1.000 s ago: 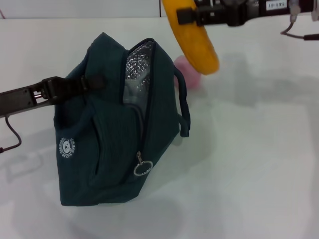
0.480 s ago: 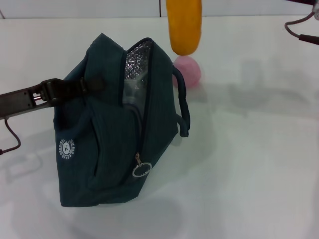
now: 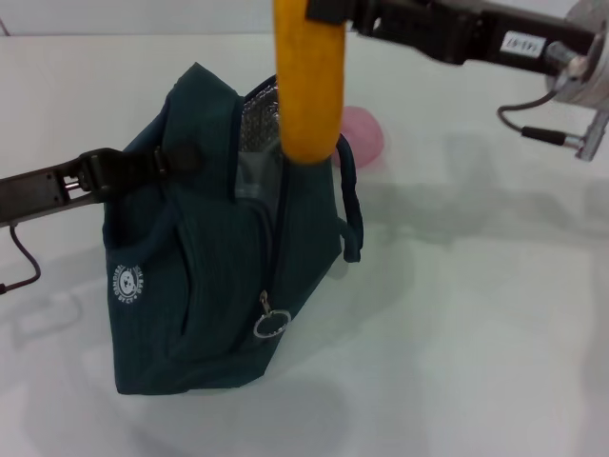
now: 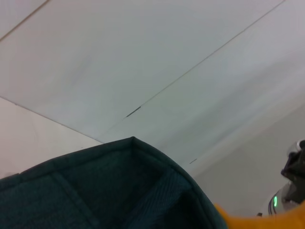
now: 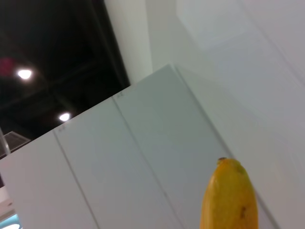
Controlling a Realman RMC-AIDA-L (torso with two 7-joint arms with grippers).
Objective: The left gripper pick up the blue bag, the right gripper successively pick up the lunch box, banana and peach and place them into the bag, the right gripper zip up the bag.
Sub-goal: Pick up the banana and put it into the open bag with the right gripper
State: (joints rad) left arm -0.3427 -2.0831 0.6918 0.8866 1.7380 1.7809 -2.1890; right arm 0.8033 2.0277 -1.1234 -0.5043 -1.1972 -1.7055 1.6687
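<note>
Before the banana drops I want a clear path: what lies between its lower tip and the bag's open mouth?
Nothing in the head view: the banana, held by the right gripper, hangs over the bag's silver-lined opening.

Banana [image 3: 309, 81] hangs over the bag [image 3: 219, 267] mouth — peach [image 3: 360, 135] just behind.

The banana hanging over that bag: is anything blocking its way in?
Nothing visible does. The banana, held by the right end effector, hangs over the blue bag's unzipped opening, which the left end effector holds up.
</note>
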